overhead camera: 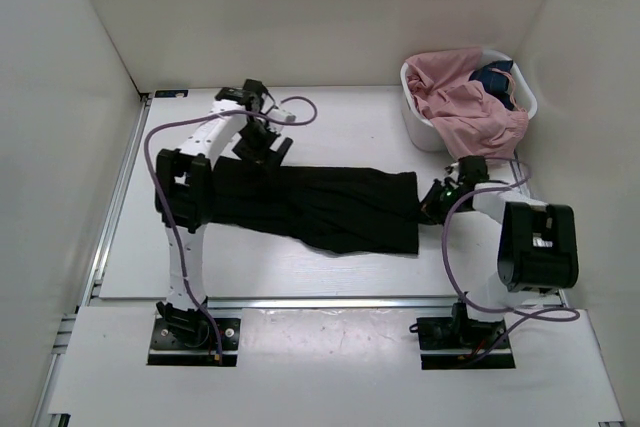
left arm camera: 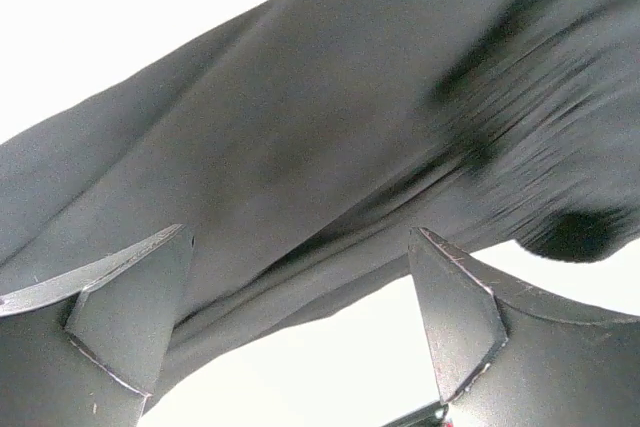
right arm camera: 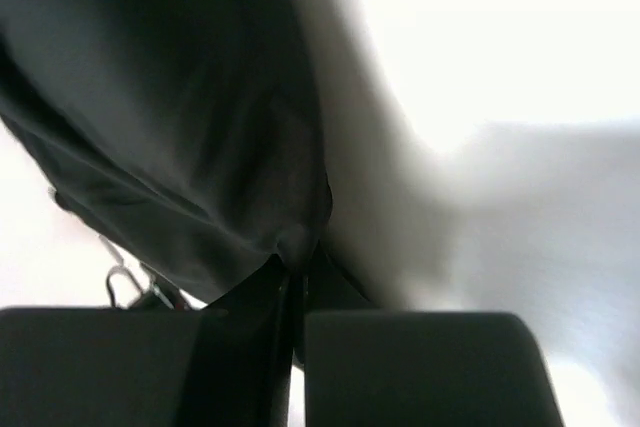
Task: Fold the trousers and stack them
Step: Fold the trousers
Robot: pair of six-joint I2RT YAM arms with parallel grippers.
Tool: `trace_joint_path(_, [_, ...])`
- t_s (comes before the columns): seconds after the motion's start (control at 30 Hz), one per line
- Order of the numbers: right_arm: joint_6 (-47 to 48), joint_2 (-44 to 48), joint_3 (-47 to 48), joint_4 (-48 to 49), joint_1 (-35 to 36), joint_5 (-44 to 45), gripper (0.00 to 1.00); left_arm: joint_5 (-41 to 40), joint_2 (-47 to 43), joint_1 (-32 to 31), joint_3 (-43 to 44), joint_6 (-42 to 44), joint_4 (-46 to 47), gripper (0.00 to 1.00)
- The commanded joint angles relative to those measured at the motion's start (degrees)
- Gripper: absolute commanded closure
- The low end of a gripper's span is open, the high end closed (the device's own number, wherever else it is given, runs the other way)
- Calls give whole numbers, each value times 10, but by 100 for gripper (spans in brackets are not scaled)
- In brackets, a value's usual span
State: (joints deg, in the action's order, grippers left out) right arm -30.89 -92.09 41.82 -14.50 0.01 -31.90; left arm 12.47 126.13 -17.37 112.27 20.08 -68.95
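**A:** Where do the black trousers (overhead camera: 320, 205) lie?

**B:** Stretched out flat across the white surface (overhead camera: 340, 122), running left to right between the two arms.

**A:** And the left end effector (overhead camera: 262, 151)?

**B:** It hangs over the left end of the cloth, released. The left wrist view shows its fingers (left arm camera: 130, 307) standing wide apart, with dark fabric below and nothing pinched.

**A:** The right end effector (overhead camera: 432, 202)?

**B:** Low at the trousers' right edge and clenched on them. In the right wrist view a fold of black fabric sits caught between the pressed fingers.

**A:** Anything else there?

**B:** A white basket (overhead camera: 418, 127) near the far right corner, heaped with a pink garment (overhead camera: 465, 102) and something dark blue.
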Motion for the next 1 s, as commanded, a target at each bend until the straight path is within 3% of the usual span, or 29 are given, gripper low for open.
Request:
trace_joint_path(0.0, [59, 77, 87, -185, -53, 69, 100, -24, -78, 51, -33, 1, -2, 0])
trace_joint_path(0.1, [113, 118, 198, -304, -82, 156, 100, -62, -84, 65, -81, 1, 8, 0])
trace_joint_path(0.23, [155, 123, 350, -481, -88, 196, 100, -62, -79, 72, -114, 1, 20, 0])
trace_joint_path(0.37, [144, 102, 500, -570, -38, 236, 100, -21, -57, 50, -126, 1, 26, 0])
trace_joint_path(0.43, [116, 76, 568, -586, 14, 255, 100, 15, -46, 31, -126, 1, 26, 0])
trace_joint_path(0.5, [89, 30, 615, -602, 116, 276, 100, 48, -30, 23, -121, 1, 26, 0])
trace_joint_path(0.67, [31, -118, 672, -629, 307, 341, 100, 113, 31, 18, -91, -4, 26, 0])
trace_joint_path(0.83, [-33, -238, 794, -618, 403, 380, 100, 155, 70, 18, -91, 1, 21, 0])
trace_joint_path(0.97, [-51, -288, 803, -549, 416, 367, 100, 155, 90, 18, -91, 1, 21, 0])
